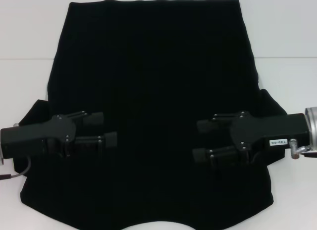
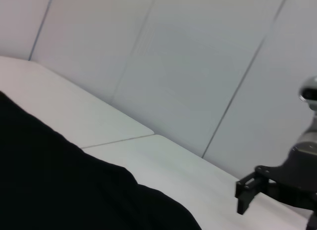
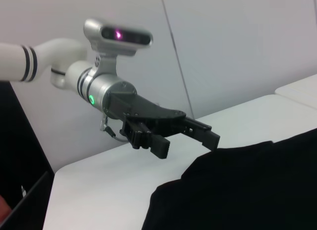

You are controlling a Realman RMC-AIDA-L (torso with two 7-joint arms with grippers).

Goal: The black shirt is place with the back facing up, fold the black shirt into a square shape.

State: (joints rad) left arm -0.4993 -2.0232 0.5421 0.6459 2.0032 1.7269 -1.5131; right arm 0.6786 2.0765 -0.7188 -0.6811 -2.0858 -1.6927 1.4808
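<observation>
Our left gripper (image 1: 106,127) and right gripper (image 1: 203,139) hover with fingers spread, empty, facing each other above the flat black shirt (image 1: 153,81) beneath them.

The black shirt (image 1: 153,91) lies flat on the counter (image 1: 25,31), spread under both end effectors. Left end effector (image 1: 110,128) and right end effector (image 1: 199,139) sit over its near half, facing each other, well apart, fingers spread. Shirt extends away beyond both.
</observation>
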